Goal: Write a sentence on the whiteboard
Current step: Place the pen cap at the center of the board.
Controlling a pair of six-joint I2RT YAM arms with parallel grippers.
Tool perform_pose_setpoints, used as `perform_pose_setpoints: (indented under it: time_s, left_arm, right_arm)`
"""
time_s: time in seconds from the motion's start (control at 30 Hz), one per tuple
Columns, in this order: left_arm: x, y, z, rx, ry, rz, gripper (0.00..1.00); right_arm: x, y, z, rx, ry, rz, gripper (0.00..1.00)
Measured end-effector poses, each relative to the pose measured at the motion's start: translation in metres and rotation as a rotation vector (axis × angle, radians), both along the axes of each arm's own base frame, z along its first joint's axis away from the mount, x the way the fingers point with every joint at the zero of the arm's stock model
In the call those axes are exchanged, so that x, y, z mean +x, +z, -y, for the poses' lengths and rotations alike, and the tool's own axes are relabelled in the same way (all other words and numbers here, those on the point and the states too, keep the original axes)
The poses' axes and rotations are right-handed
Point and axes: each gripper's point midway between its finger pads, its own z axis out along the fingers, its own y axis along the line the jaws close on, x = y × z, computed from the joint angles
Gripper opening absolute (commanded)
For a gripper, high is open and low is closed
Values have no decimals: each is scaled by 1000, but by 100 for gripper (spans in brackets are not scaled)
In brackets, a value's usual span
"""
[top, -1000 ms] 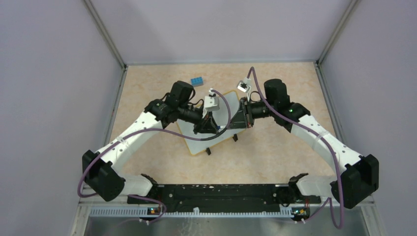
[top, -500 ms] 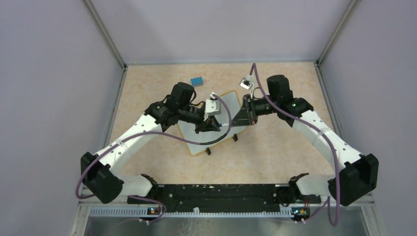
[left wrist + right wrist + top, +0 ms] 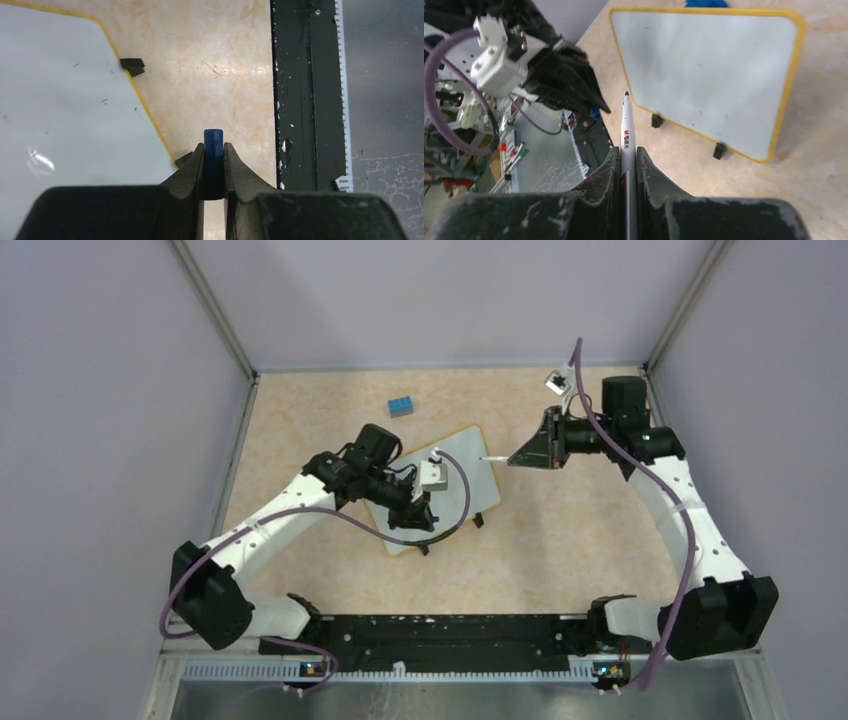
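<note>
Sideways, right pincer (image 3: 512, 460), marker (image 3: 493, 457) toward whiteboard (image 3: 480, 480)

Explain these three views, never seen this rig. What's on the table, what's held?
It is two robot arms bolted to a beige table, each ending in a two-finger gripper. The wide picture looks down from above and behind; the other two come from a camera on each wrist. On the table lie a yellow-rimmed whiteboard and a small blue block. The right gripper is shut on an uncapped white marker, tip near the board's edge. The left gripper is shut on a small blue piece, probably the cap. No readable writing shows.
</note>
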Motion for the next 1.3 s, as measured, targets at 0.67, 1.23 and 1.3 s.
perform_pose_setpoints:
  time_s: [0.67,1.23,1.3]
  left_arm:
    - [12,-141,171,186,-42,-4,10]
    - [21,-164,190,250,-16,-8,51]
    - [20,-164,190,252,-18,-7,52]
  right_arm:
    - [85,-9,117,32,-553,-2,0]
    - [83,-11,114,40,-519,12,0]
    - [82,-12,114,37,-513,15,0]
